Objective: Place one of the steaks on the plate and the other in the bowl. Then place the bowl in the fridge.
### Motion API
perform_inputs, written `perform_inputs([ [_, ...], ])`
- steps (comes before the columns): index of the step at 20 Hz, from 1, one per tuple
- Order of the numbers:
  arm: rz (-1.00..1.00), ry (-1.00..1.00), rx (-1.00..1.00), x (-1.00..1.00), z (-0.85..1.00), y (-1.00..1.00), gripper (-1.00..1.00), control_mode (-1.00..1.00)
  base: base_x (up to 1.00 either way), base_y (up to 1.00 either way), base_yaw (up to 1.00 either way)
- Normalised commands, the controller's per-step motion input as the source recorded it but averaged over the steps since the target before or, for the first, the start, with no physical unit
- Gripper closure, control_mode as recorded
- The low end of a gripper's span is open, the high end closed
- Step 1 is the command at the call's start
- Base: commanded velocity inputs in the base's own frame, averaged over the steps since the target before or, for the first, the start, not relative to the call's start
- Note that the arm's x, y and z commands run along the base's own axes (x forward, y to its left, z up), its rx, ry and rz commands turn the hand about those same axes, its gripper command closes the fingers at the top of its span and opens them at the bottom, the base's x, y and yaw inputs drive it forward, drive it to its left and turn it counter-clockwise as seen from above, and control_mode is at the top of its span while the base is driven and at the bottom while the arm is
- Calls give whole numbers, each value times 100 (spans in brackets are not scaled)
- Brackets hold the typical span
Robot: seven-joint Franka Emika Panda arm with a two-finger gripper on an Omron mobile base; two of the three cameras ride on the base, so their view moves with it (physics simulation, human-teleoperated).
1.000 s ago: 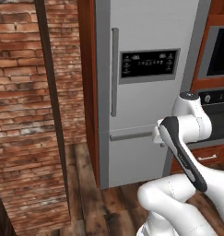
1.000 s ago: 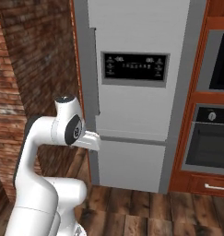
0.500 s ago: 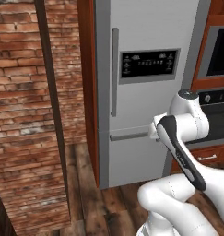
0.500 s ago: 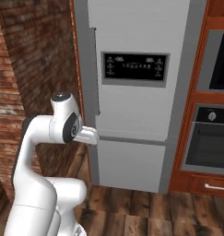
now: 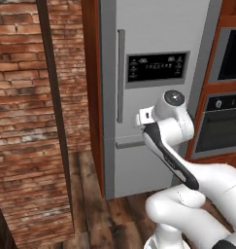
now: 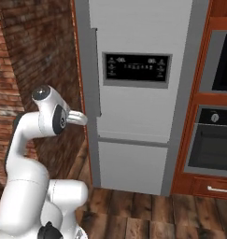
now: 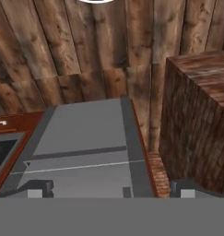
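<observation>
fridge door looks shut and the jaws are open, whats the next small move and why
Probably bring the gripper forward and left onto the long vertical handle of the fridge. The door is closed, the jaws stand wide open holding nothing, and the hand sits in front of the upper door rather than at the handle, so opening comes first.

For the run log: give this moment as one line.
stage: at fridge | door: shut | jaws: open, empty | gripper: facing fridge front | handle: untouched
</observation>
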Motion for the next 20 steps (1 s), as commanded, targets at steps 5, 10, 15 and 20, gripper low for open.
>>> perform_inputs([
  [5, -3, -31, -3, 60, 47, 0, -100, -100, 0, 0, 0],
  [10, 11, -13, 0, 23, 50, -3, -100, -100, 0, 0, 0],
  [15, 17, 0, 0, 14, 34, -2, -100, -100, 0, 0, 0],
  [20, 1, 2, 0, 41, 6, -1, -100, -100, 0, 0, 0],
])
